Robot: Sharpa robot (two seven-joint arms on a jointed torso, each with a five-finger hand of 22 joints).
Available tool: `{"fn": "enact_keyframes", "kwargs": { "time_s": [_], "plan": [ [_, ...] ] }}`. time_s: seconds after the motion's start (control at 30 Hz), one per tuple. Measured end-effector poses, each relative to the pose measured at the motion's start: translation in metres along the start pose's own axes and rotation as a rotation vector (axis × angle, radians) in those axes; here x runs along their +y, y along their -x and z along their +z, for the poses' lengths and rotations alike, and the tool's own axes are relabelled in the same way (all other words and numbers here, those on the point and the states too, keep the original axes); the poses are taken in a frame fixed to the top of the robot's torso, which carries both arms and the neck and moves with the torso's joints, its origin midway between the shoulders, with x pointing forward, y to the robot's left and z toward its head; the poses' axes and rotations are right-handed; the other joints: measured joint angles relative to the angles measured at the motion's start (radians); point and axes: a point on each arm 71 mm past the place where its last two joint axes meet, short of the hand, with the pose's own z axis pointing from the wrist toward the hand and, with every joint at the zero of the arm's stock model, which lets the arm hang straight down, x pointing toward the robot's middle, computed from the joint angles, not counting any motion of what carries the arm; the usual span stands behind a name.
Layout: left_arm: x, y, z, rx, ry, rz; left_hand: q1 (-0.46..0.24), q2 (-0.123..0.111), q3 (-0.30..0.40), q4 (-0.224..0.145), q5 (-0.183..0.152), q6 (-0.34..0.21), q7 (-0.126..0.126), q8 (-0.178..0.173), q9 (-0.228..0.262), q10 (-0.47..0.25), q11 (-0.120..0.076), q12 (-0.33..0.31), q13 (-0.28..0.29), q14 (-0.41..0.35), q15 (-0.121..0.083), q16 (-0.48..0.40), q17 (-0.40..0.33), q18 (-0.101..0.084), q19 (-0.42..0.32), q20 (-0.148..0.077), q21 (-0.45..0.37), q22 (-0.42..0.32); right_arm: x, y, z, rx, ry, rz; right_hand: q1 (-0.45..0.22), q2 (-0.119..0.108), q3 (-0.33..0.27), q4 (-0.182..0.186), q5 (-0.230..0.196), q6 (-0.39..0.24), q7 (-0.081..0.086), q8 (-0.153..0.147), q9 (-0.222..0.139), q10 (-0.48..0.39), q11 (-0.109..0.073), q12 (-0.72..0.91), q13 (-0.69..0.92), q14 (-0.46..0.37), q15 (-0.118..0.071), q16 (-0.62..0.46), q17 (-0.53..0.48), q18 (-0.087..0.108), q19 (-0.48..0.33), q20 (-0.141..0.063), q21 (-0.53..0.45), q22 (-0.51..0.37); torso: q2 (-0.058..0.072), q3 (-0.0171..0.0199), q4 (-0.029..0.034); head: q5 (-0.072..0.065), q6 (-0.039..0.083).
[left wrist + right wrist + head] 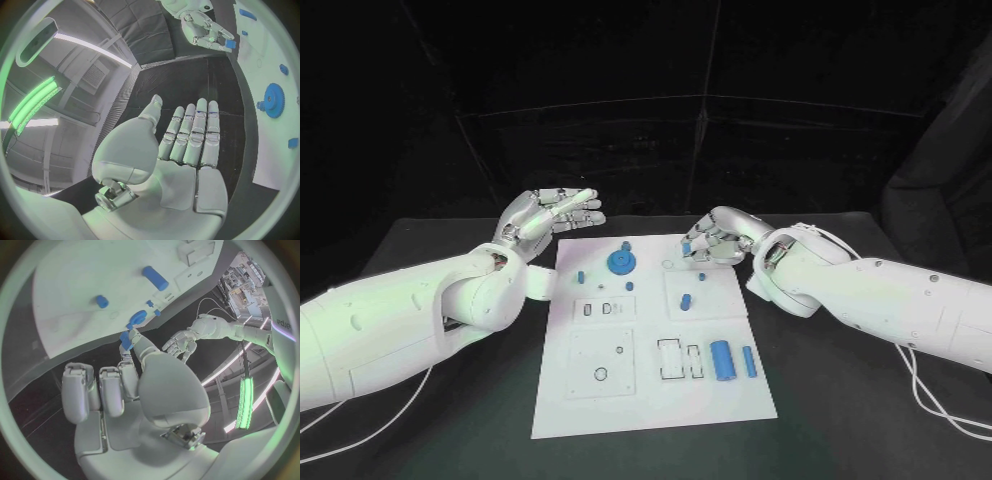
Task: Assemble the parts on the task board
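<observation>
The white task board (pixel 653 390) lies in the middle of the black table. A blue gear (pixel 620 263) sits on its far part, and two blue cylinders (pixel 723 360) lie side by side near its right edge. My right hand (pixel 711 240) hovers over the board's far right corner, fingers curled, pinching a small blue part (pixel 126 340) between thumb and a finger. The left wrist view shows that part (pixel 230 44) at the right hand's fingertips. My left hand (pixel 553 215) is raised beyond the far left corner, flat with fingers straight (pixel 194 135), holding nothing.
Small blue pieces stand on the board: one (pixel 687 298) right of the middle and a peg (pixel 581 277) left of the gear. Several cut-out slots (pixel 678 358) mark the near half. A cable (pixel 927 395) trails on the table at the right.
</observation>
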Motion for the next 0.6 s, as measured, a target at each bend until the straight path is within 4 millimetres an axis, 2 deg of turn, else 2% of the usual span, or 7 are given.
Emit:
{"fn": "enact_keyframes", "kwargs": {
  "time_s": [0.3,0.6],
  "plan": [
    [0.003,0.0,0.006,-0.005,-0.001,0.002,0.0,0.0,0.0,0.0,0.0,0.0,0.0,0.0,0.0,0.0,0.0,0.0,0.0,0.0,0.0,0.0,0.0,0.0,0.0,0.0,0.0,0.0,0.058,-0.031,0.024,0.024,0.06,-0.019,-0.002,0.002,0.0,0.0,0.0,-0.001,-0.001,0.0,0.0,0.0,0.0,0.0,0.001,0.0,0.0,0.0,0.0,0.0,0.0,0.0,0.0,0.0,-0.02,-0.0081,0.0072,0.032,-0.019],
    [0.004,-0.002,0.01,-0.015,0.006,-0.025,0.0,0.0,0.0,0.0,0.0,0.0,0.0,0.0,0.0,0.0,0.0,0.0,0.0,0.0,0.0,0.0,0.0,0.0,0.0,0.0,0.0,0.0,0.082,-0.066,0.031,0.08,0.072,-0.031,-0.002,0.002,0.003,-0.003,-0.001,-0.003,-0.003,-0.002,0.0,0.0,0.0,0.0,0.001,0.0,0.0,0.0,0.0,0.0,0.0,0.0,0.0,0.0,-0.028,-0.0154,0.0131,0.059,-0.035]
  ]
}}
